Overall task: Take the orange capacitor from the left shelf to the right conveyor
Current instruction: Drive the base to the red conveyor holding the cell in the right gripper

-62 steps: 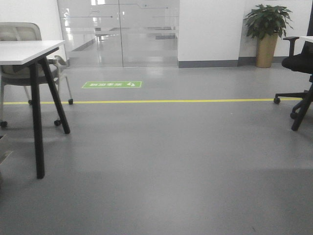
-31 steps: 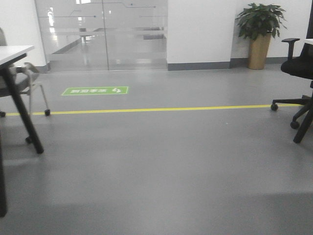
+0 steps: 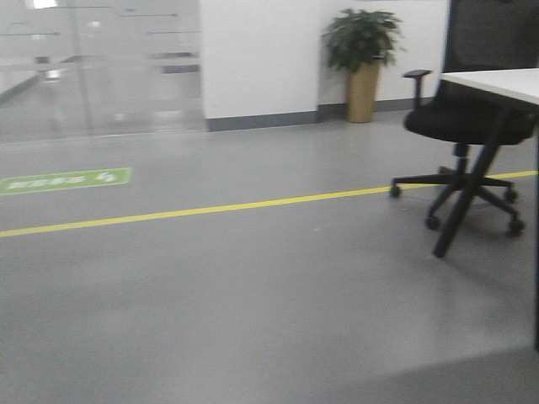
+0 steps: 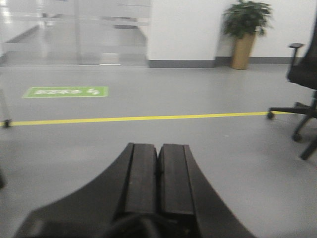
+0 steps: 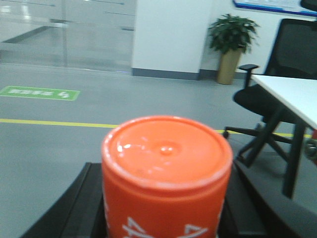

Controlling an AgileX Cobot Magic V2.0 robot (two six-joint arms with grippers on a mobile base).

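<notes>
Only the right wrist view has the capacitor (image 5: 167,173). It fills the bottom of the picture, orange, with a glossy flat top and a small dimple in the middle, standing upright between the black fingers (image 5: 86,203) of the right gripper (image 5: 166,213). The jaws are clamped on its sides, one finger at each flank. White marks run round its side, but the picture's edge cuts them off and I can't read them.

The left wrist view gives the left gripper (image 4: 158,178) instead: two black pads (image 4: 141,178) pressed flat together, clenched on nothing.

The front view shows neither arm, just the room. There's grey floor (image 3: 253,311), a yellow line (image 3: 210,207) across it and a green sign (image 3: 63,179) beyond that. Glass (image 3: 93,76) stands on the left and a plant (image 3: 362,59) against the white wall. On the right a black chair (image 3: 459,126) on castors sits at a white desk (image 3: 497,82).

All three views catch the line, sign and plant. The sign's white lettering is too blurred everywhere to read. The right wrist view alone catches a blue-edged board (image 5: 272,5) high on the wall, its writing too small to make out.

Both grippers point level and forward, out over the floor towards the line. The capacitor sits above the floor in the right gripper, on the desk's side of the room.
</notes>
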